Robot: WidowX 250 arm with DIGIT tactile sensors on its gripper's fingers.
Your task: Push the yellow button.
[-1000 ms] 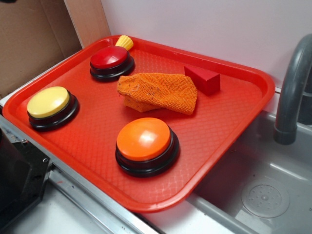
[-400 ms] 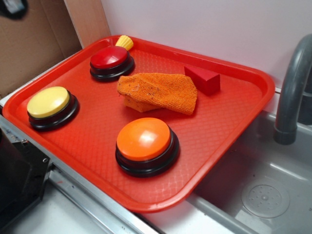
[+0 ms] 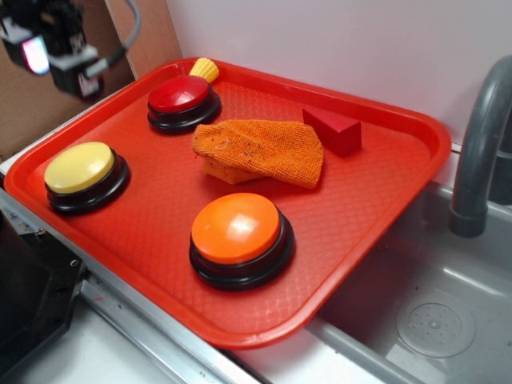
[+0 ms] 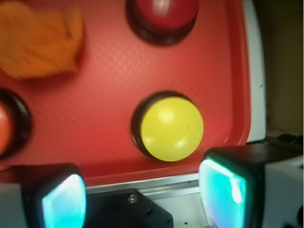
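Observation:
The yellow button point(image 3: 78, 168) has a pale yellow dome on a black base and sits at the near left of the red tray point(image 3: 376, 208). In the wrist view the yellow button point(image 4: 172, 128) lies just ahead of my fingers, slightly right of centre. My gripper point(image 3: 50, 50) hangs high at the top left of the exterior view, above and behind the yellow button, well clear of it. My gripper point(image 4: 142, 194) is open, with its two glowing pads point(image 4: 64, 202) wide apart and nothing between them.
A red button point(image 3: 182, 98) sits at the tray's far left with a small yellow ridged piece point(image 3: 205, 70) behind it. A large orange button point(image 3: 238, 232), an orange mesh cloth point(image 3: 264, 150) and a red wedge point(image 3: 333, 130) share the tray. A sink point(image 3: 432, 320) and grey faucet point(image 3: 480, 144) lie right.
My gripper has come into the exterior view at the top left and moved down and right. Nothing on the tray has moved.

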